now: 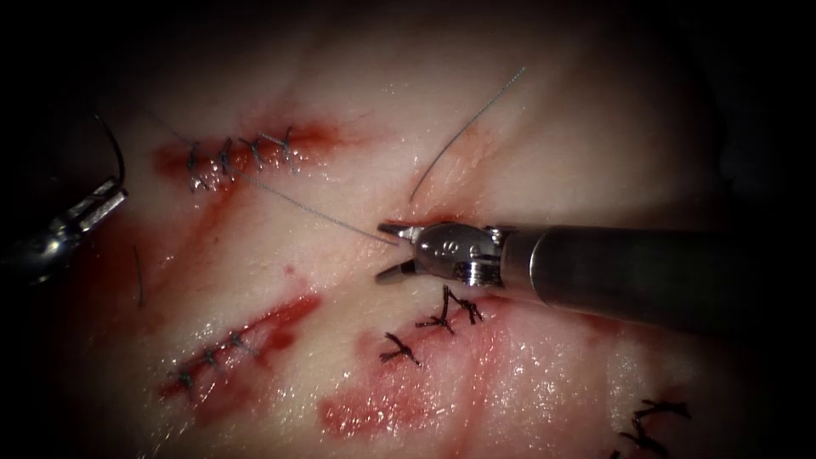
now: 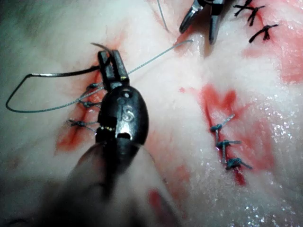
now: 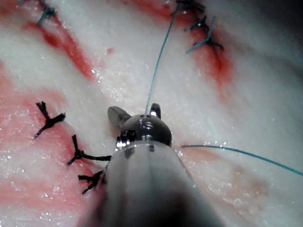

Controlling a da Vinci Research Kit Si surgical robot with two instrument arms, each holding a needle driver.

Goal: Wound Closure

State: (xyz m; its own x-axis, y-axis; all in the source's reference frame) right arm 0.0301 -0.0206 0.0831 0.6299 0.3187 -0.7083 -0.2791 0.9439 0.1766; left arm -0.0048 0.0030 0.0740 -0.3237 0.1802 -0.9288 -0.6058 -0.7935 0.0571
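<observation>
Endoscope view gives me the right tool (image 1: 384, 251) lying across the middle of the tissue (image 1: 544, 153), its shaft coming in from the right. Its jaws stand clearly apart, one tip up, one down, and the thread (image 1: 297, 206) runs from the stitched cut (image 1: 242, 157) at upper left straight to the upper tip. I think the strand only lies against that tip rather than being held, but the contact is too fine for me to be sure. A second length of thread rises from just above the tool and curves away toward the upper right.

My left tool (image 1: 109, 200) sits at the far left edge, well apart from the right one. In the left wrist view I see the left tool (image 2: 112, 66) with its jaws closed on the needle (image 2: 61, 74) near its point; the needle's dark curve sweeps away from the jaws over the stitched cut and is out of the tissue. Thread loops back from the needle's far end beneath it and passes under the tool.

Knots of dark stitches (image 1: 446, 314) lie just below the right tool, with red fluid (image 1: 382, 408) smeared around them.
</observation>
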